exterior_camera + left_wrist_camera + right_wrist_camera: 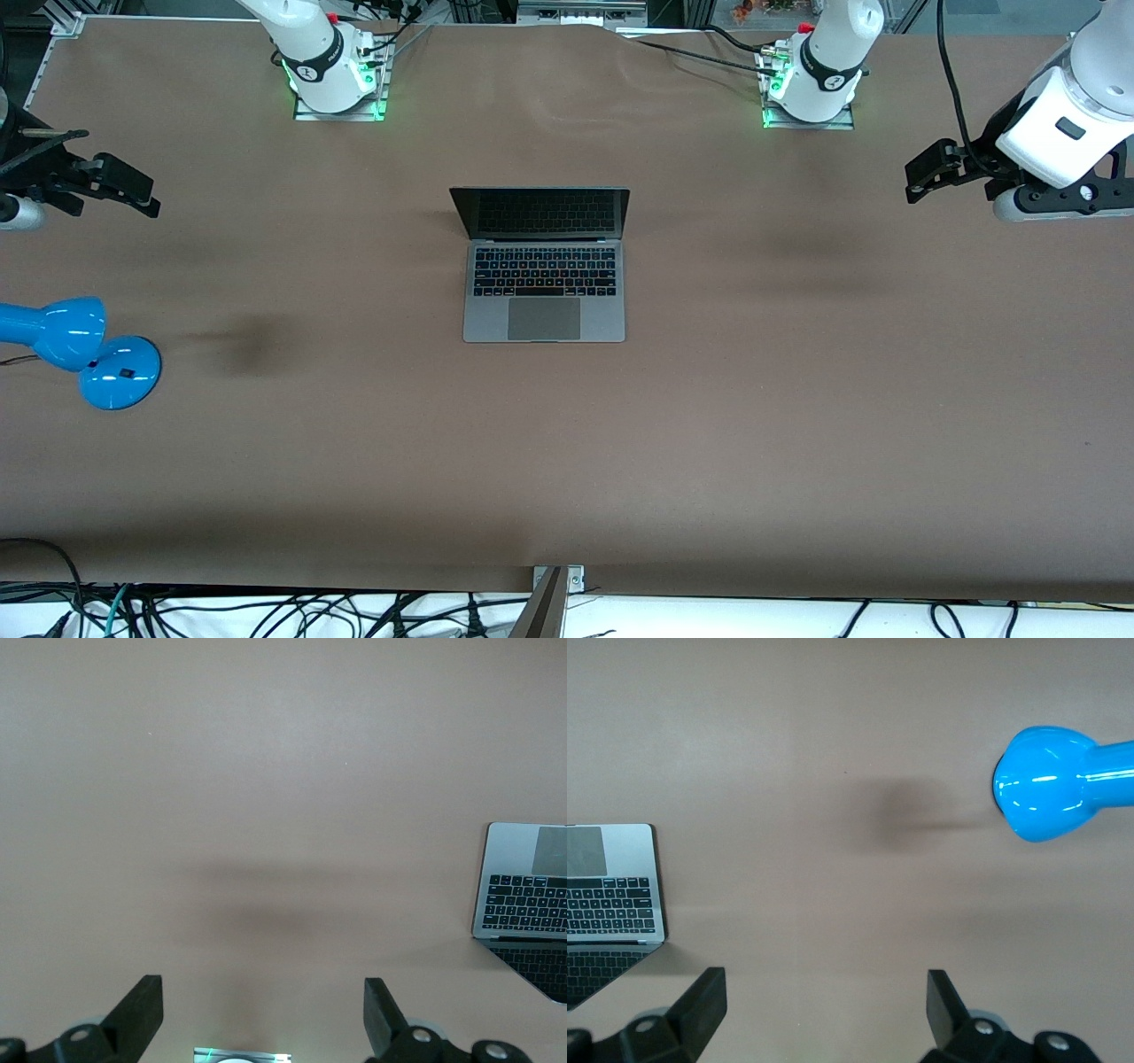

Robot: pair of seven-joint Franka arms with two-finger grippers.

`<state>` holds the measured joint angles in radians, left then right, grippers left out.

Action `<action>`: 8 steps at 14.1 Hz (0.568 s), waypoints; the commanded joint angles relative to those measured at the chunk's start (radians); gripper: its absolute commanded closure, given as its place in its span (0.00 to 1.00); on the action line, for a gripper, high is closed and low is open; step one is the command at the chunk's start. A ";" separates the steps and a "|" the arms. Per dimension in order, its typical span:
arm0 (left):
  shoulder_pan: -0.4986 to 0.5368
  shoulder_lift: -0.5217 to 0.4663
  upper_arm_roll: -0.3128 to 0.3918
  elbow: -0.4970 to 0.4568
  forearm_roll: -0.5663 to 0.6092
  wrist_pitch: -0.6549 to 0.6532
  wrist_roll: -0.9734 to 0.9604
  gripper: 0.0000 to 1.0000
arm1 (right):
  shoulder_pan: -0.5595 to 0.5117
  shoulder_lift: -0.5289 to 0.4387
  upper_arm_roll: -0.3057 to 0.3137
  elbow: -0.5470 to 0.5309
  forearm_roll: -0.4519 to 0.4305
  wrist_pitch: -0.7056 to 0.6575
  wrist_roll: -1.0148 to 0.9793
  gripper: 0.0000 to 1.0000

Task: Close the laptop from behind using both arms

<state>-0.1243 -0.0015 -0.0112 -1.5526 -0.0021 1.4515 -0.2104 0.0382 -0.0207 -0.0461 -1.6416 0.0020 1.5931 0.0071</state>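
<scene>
The laptop (pixel 544 266) sat open at the middle of the worktop (pixel 709 425), midway between the two arm bases. Its keyboard and trackpad faced the front camera and its screen stood up on the edge toward the bases. That suited the job, since the lid's back was turned to the arms, which could push it down from their own side.

The left claw (pixel 930 168) hung over bare worktop at the left arm's end, well apart from the laptop, fingers (pixel 142 1010) spread wide and holding nothing. The right claw (pixel 120 186) hung likewise at the right arm's end, fingers (pixel 700 1005) spread and empty.

A blue desk lamp (pixel 84 350) stood nearer the front camera than the right claw, well clear of the laptop. Neither arm had yet started toward the lid; the closing looked not begun.
</scene>
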 commanded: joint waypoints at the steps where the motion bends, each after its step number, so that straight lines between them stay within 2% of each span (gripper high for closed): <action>1: 0.005 0.006 -0.003 0.012 0.013 -0.016 0.022 0.00 | -0.001 -0.005 0.002 0.000 -0.010 -0.007 0.007 0.00; 8: 0.009 0.005 -0.004 0.005 0.005 -0.022 0.019 0.00 | -0.001 -0.005 0.002 0.000 -0.011 -0.008 0.005 0.00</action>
<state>-0.1221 0.0025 -0.0112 -1.5528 -0.0020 1.4462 -0.2104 0.0382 -0.0206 -0.0461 -1.6416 0.0018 1.5923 0.0071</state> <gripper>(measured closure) 0.000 0.000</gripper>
